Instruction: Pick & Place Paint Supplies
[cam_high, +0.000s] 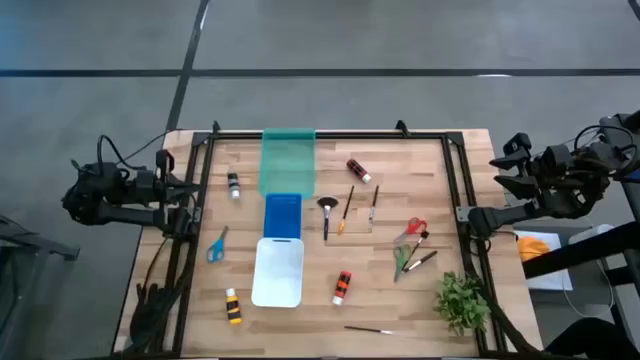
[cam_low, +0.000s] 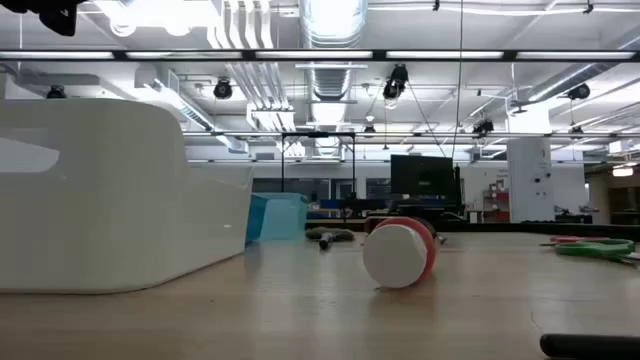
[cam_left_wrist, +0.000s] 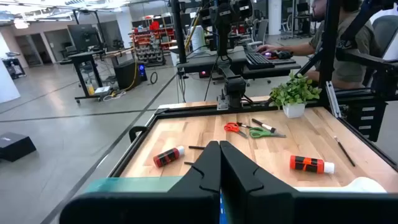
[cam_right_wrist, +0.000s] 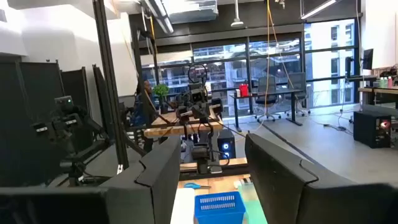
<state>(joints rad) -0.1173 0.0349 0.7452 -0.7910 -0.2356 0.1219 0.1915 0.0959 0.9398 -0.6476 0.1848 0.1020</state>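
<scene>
Paint supplies all loose on the surface (cam_high: 420, 300), none picked up yet, judging by how they lie. Landmark: blue tray (cam_high: 282, 215), mid-surface, between green tray (cam_high: 288, 160) and white tray (cam_high: 278, 272).

Left of blue tray: one paint bottle (cam_high: 233, 184) up near the green tray, blue scissors (cam_high: 217, 245) just beside and below, yellow-banded bottle (cam_high: 233, 306) lower, off the white tray's corner. Right of blue tray: wide brush (cam_high: 326, 212) closest, two thin brushes (cam_high: 347, 208) next, red-banded bottle (cam_high: 359, 170) further up, orange-banded bottle (cam_high: 342, 287) further down, then red scissors (cam_high: 415, 227) and green scissors (cam_high: 402, 260) close together toward the plant (cam_high: 462, 300). One more brush (cam_high: 368, 329) lies along the near edge.

Left pincer (cam_left_wrist: 219, 163): fingers together, empty, parked off the surface's left edge, facing across. Right pincer (cam_right_wrist: 208, 177): fingers apart, empty, parked off the right edge, up high.

Key relation: blue scissors and the left-side bottles lie nearest the left arm, straight out across from it; the scissors' long axis runs diagonally. Red and green scissors are nearer the right arm. Either could start; probably the nearer side's item first.
</scene>
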